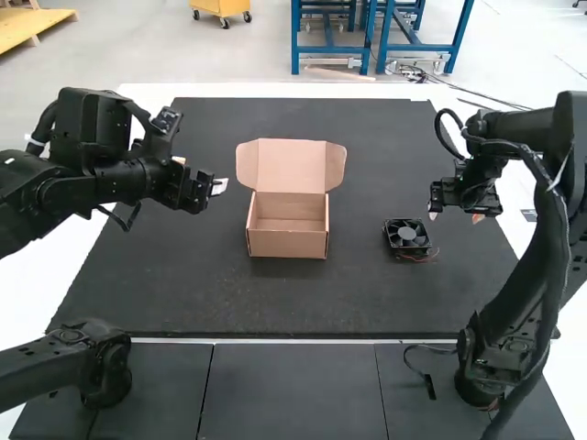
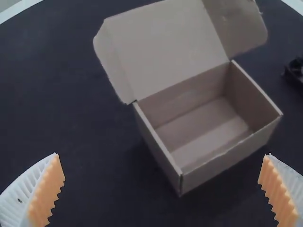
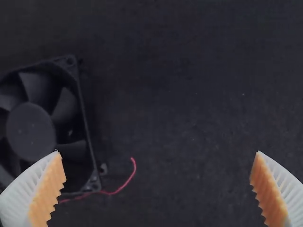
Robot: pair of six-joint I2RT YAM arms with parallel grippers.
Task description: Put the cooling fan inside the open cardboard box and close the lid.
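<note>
An open cardboard box (image 1: 287, 223) stands mid-mat with its lid (image 1: 291, 166) folded up at the back; its inside (image 2: 203, 127) holds nothing. A black cooling fan (image 1: 408, 236) with a thin red wire (image 3: 124, 182) lies flat on the mat to the right of the box. My left gripper (image 1: 215, 184) hangs open just left of the box, its orange-padded fingers (image 2: 46, 187) spread wide. My right gripper (image 1: 456, 214) hovers open above the mat just right of the fan, which sits beside one finger (image 3: 45, 187).
A black foam mat (image 1: 275, 302) covers the table, with white table edge (image 1: 27, 275) around it. The right arm's base (image 1: 500, 367) and the left arm's base (image 1: 87, 362) stand at the front corners.
</note>
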